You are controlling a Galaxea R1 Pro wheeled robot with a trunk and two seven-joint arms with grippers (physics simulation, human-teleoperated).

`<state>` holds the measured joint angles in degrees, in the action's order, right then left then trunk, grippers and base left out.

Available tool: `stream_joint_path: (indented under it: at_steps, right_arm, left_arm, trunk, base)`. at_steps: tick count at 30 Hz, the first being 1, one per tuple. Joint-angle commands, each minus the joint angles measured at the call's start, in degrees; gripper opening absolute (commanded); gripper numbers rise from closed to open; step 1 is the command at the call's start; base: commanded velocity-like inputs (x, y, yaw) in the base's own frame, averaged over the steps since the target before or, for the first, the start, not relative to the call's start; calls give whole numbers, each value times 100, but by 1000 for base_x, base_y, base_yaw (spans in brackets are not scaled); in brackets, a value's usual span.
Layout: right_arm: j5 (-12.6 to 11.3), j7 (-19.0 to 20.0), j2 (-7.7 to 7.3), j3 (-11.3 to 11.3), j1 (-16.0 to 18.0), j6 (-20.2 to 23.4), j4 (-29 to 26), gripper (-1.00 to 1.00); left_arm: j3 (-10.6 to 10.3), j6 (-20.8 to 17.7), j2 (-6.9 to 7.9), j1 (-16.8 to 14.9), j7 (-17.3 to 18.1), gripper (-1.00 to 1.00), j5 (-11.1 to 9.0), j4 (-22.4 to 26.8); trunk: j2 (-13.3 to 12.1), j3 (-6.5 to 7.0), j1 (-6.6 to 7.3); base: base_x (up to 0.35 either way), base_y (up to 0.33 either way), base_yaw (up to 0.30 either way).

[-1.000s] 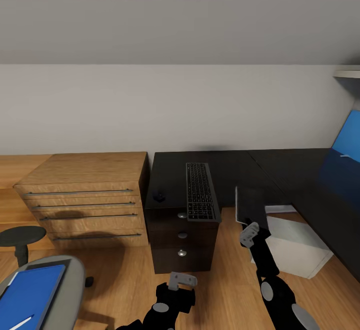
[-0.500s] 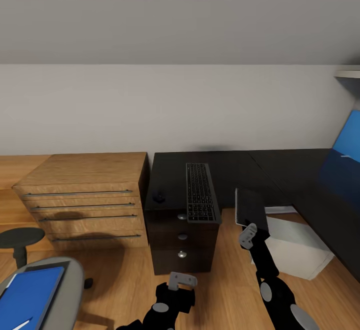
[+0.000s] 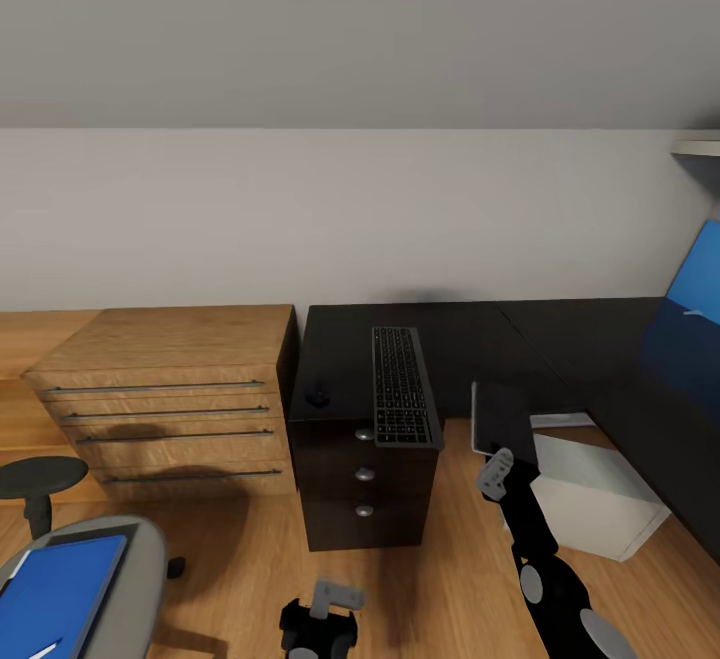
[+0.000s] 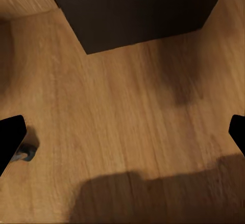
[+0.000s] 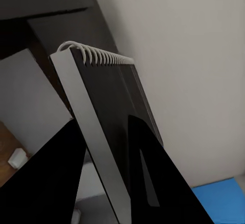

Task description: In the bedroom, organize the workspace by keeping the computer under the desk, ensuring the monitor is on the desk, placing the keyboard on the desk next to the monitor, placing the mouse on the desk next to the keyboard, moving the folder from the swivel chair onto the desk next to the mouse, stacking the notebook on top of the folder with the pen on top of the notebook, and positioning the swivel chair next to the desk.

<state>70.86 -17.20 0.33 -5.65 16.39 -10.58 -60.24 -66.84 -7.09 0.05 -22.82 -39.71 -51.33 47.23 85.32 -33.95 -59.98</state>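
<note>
Along the near end of the desk [image 3: 340, 359] in the head view, the keyboard [image 3: 403, 383] is laid lengthwise, its near end reaching the front edge above the drawer unit [image 3: 365, 484], and the mouse [image 3: 318, 396] is set just beside it toward the desk's left edge; both look already placed. A monitor with a blue screen is made out on the black top. The computer [image 3: 585, 494] is kept on the floor beneath the desk's right wing, as the task asks. The right gripper [image 3: 497, 472] is raised in front of the desk edge with the notebook [image 3: 502, 417] held upright, probably so that it can be carried over the top without scraping. The left gripper [image 3: 335, 599] is held low over the floor [image 3: 230, 549], away from everything. At the lower left corner the swivel chair [image 3: 140, 579] is seen with the blue folder [image 3: 55, 594] lying flat on its seat, so the notebook's base is judged not yet ready. A wood cabinet [image 3: 170, 399] is stood against the desk's left side.

From the left wrist view, the two dark fingertips [image 4: 10, 140] are spread wide over bare wood, with nothing between them.

From the right wrist view, the notebook [image 5: 109, 117], spiral-bound at its far edge, is clamped between both fingers [image 5: 46, 183], one pressed on each cover.
</note>
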Motion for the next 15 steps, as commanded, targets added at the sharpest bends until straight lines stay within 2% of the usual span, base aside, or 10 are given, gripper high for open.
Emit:
stream_joint_path:
  at_steps: [1,5,9,11,13,15]
  right_arm:
    - [54,-23,3,-15,4,-19,20,-100]
    - [68,-21,6,-13,4,-5,92,-100]
    - [108,-20,9,-14,4,13,118,-100]
    - [136,-20,10,-14,4,78,126,-100]
    - [170,-27,11,-15,4,240,133,-100]
    - [175,-24,11,-15,4,266,134,-100]
  left_arm:
    - [-70,17,2,-7,-37,100,-27,-33]
    - [-220,125,3,-4,-18,100,-118,-307]
    - [-274,168,0,-3,47,100,-147,-614]
    - [-293,180,-7,-3,154,100,-157,-846]
    - [-303,198,-93,-3,530,100,-165,-1310]
    - [-303,200,-128,-3,623,100,-166,-1446]
  trunk:
    - [3,-5,0]
    - [3,-5,0]
    - [3,-5,0]
    - [3,-5,0]
    - [3,-5,0]
    - [3,-5,0]
  base:
    - [0,0,0]
    - [0,0,0]
    - [0,0,0]
    - [31,0,0]
    - [221,0,0]
    - [212,0,0]
